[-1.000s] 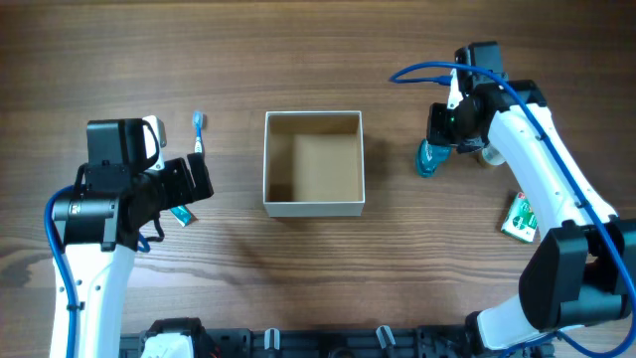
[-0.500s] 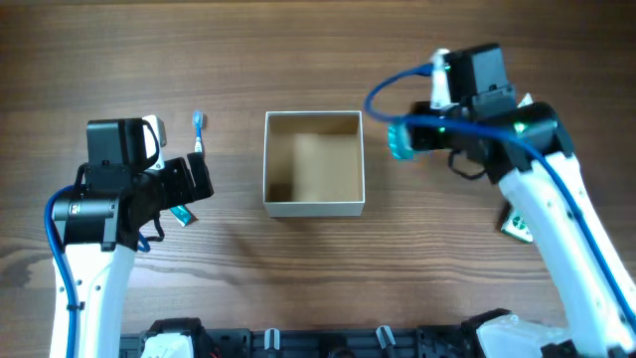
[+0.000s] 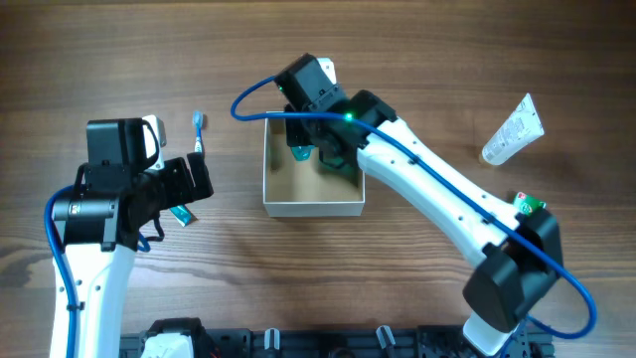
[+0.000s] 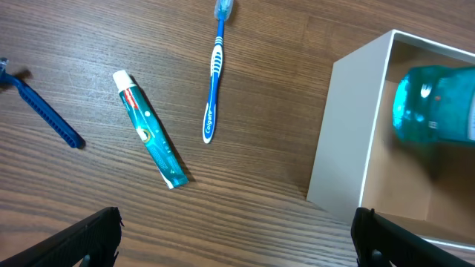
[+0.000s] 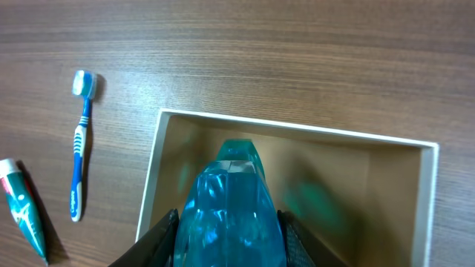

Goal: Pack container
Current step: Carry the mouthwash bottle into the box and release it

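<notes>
The container (image 3: 280, 204), a square shallow box with white walls and a tan inside, sits mid-table; it also shows in the left wrist view (image 4: 349, 133) and the right wrist view (image 5: 297, 132). My right gripper (image 3: 316, 151) is shut on a clear teal bottle (image 5: 230, 208) and holds it over the box's far left part; the bottle shows in the left wrist view (image 4: 434, 104) too. My left gripper (image 4: 237, 241) is open and empty, left of the box. A blue toothbrush (image 4: 215, 74), a teal toothpaste tube (image 4: 148, 127) and a blue razor (image 4: 44, 111) lie on the table.
A white tube (image 3: 513, 131) lies at the far right. A green packet (image 3: 529, 206) shows partly behind the right arm's base. The toothbrush (image 3: 198, 132) lies left of the box beside the left arm.
My right gripper has carried the teal bottle leftward from the right side of the table to over the box. The white tube is now uncovered. The left arm has not moved.
</notes>
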Controlling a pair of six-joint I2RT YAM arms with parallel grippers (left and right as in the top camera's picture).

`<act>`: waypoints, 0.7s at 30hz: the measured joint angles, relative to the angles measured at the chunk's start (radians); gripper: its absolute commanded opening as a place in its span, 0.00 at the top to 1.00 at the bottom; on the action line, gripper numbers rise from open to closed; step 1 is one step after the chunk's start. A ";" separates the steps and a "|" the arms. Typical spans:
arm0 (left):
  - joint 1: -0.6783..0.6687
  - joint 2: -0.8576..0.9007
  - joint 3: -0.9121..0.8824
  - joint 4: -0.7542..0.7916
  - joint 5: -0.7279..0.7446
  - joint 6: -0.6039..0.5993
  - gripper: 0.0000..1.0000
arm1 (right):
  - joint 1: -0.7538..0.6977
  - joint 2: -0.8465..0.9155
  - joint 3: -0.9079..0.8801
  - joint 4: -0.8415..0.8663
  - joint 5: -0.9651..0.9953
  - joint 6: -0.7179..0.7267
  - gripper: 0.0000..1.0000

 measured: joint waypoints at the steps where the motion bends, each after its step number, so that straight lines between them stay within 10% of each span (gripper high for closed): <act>1: 0.000 0.000 0.000 0.000 0.000 0.000 0.00 | 0.000 0.010 0.000 0.008 0.001 0.015 0.96; 7: 0.000 0.000 0.000 0.000 0.000 0.000 0.00 | 0.000 0.110 0.000 0.053 0.003 0.067 0.88; 8: 0.000 0.000 0.000 0.000 0.000 0.000 0.00 | 0.000 0.130 0.000 0.057 0.007 0.070 0.79; 10: 0.000 0.000 0.000 0.000 0.000 0.000 0.00 | -0.001 0.134 0.002 0.068 0.010 0.071 0.29; 13: 0.000 0.000 0.000 0.000 0.000 0.000 0.00 | -0.001 0.135 0.002 0.078 0.007 0.060 0.00; 21: 0.000 0.000 0.000 0.000 0.000 0.000 0.00 | -0.001 0.029 0.002 0.048 -0.018 -0.042 0.00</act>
